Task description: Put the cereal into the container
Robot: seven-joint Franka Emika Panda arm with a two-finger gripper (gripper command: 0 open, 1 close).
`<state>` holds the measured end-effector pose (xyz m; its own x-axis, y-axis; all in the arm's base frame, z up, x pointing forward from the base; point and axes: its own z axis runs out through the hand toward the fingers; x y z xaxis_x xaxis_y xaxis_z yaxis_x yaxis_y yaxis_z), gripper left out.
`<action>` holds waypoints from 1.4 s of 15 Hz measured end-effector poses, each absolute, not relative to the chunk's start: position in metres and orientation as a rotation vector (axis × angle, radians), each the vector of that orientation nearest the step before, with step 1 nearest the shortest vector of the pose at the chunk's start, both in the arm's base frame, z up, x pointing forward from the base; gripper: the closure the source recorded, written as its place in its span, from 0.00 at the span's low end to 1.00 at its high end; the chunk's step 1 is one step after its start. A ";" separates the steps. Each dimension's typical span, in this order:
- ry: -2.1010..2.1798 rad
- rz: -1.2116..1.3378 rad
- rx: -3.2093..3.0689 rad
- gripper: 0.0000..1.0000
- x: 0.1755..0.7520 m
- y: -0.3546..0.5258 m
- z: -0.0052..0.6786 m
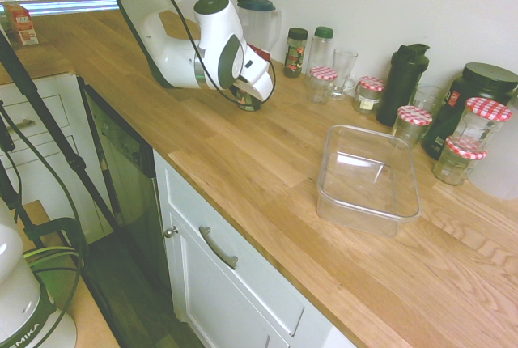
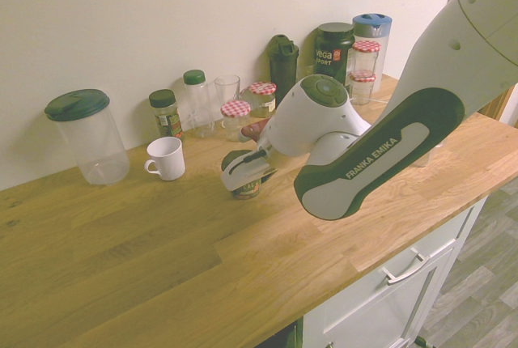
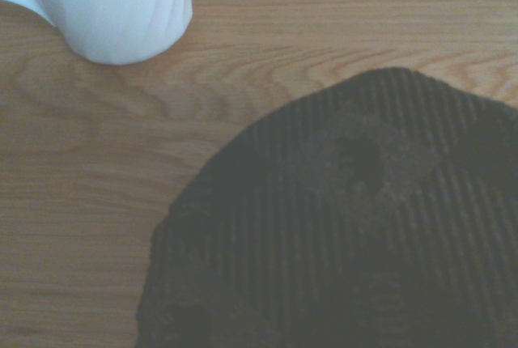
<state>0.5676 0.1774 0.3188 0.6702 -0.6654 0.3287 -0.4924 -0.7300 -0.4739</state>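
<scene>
The cereal (image 1: 249, 106) is a small green-labelled cup with a dark top, upright on the wooden counter (image 1: 267, 162). My gripper (image 1: 247, 99) has come down over it from above, and the white hand covers most of it. In the second exterior view only the lower part of the cereal (image 2: 248, 190) shows under the gripper (image 2: 245, 181), whose fingers have closed on the cup. The cup's ribbed dark top (image 3: 348, 218) fills much of the wrist view. The container (image 1: 368, 206), a clear rectangular tub, sits empty well to the right of the cup.
A white mug (image 2: 167, 158) stands just beside the cup, towards the wall. A lidded clear pitcher (image 2: 87, 137), a spice jar (image 1: 296, 51), a green-lidded jar (image 1: 322, 47), a glass, jars with red-checked lids (image 1: 324, 83) and dark bottles line the wall.
</scene>
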 end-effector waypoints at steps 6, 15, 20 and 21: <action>1.046 -0.823 -2.405 1.00 0.571 0.141 0.446; 1.411 -0.934 -2.309 1.00 0.514 -0.074 0.460; 1.554 -0.893 -2.284 1.00 0.502 -0.150 0.436; 1.588 -0.864 -2.296 1.00 0.501 -0.161 0.424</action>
